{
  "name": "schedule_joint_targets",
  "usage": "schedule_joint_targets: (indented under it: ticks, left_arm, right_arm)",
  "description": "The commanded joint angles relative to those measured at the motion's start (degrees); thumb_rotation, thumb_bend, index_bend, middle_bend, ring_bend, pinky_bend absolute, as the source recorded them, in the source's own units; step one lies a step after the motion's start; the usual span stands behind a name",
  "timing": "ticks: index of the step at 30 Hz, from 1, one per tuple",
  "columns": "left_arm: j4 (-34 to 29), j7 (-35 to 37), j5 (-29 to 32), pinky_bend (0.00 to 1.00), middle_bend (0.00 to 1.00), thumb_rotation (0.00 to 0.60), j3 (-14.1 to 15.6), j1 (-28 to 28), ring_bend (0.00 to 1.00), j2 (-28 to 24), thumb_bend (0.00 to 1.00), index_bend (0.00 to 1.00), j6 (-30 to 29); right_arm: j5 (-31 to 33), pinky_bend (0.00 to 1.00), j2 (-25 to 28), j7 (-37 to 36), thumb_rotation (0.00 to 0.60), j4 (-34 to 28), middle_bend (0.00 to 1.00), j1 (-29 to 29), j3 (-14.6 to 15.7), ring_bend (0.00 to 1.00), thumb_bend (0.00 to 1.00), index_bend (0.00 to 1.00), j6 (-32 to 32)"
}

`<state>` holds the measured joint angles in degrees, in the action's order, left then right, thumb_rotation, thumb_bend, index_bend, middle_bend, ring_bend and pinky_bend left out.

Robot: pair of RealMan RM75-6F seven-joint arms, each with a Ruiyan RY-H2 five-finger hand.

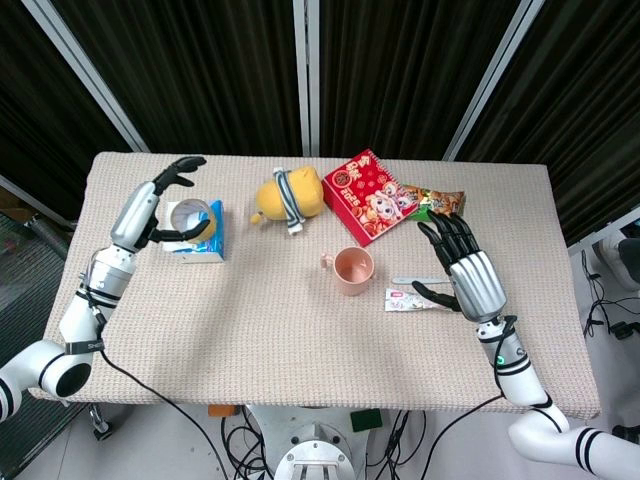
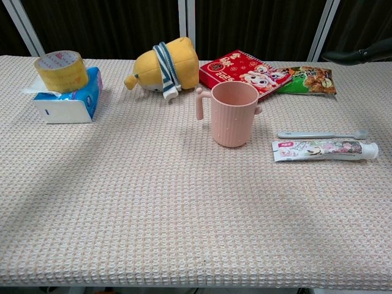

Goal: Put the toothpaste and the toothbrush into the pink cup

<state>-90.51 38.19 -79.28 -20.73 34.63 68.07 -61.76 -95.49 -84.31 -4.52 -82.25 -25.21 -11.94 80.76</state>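
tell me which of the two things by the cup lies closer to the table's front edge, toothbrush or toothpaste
The toothpaste, the flat printed tube. The thin pale toothbrush lies just behind it, farther from the front edge, both to the right of the pink cup.

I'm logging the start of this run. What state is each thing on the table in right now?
pink cup: upright, empty.
toothpaste: lying flat, capped.
toothbrush: lying flat beside the toothpaste.
tape roll: on the tissue pack.
plush toy: on its side.
left hand: open, above the tape.
right hand: open, above the toothpaste.
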Motion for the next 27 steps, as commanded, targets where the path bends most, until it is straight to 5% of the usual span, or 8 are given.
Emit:
schedule_joint_targets:
  ticks: [1, 8, 16, 23, 27]
  left_arm:
    - [0.3, 0.84, 0.37, 0.3, 0.16, 0.583, 0.3, 0.05, 0.17, 0.04, 0.23, 0.16, 0.01]
    - [1.11, 0.72, -0.33, 0.3, 0.16, 0.579, 1.6, 0.25, 0.17, -0.19, 0.23, 0.16, -0.17]
    - [3.02, -22.53, 0.1, 0.3, 0.16, 0.6, 6.64, -0.98, 0.17, -2.33, 0.22, 0.17, -0.38]
    - [0.41, -43.08, 6.61, 0.26, 0.14, 0.53, 11.02, -5.61, 0.13, -4.52, 0.21, 0.17, -2.55]
    - [-0.61, -50.04, 9.34, 0.25, 0.13, 0.476, 13.31, -9.21, 0.12, -3.55, 0.21, 0.16, -6.56]
  right_arm:
    - [0.65, 0.0, -0.48, -0.34, 0.6, 0.69, 0.0, -0.38, 0.2, 0.0, 0.44, 0.0, -0.31]
    - [1.28, 0.0, -0.16, -0.45, 0.6, 1.06, 0.0, -0.95, 1.08, 0.0, 0.44, 0.0, -1.02]
    - [6.58, 0.0, 2.36, 11.64, 0.6, -4.73, 0.0, 0.22, 1.43, 0.0, 0.42, 0.0, -3.76]
    - [28.98, 0.0, 16.28, 39.85, 0.6, -22.37, 0.06, 0.54, 3.77, 0.0, 0.34, 0.0, -17.55]
    - [40.34, 0.0, 18.74, 49.84, 0.6, -25.59, 0.05, -1.53, 4.83, 0.0, 0.34, 0.0, -19.05]
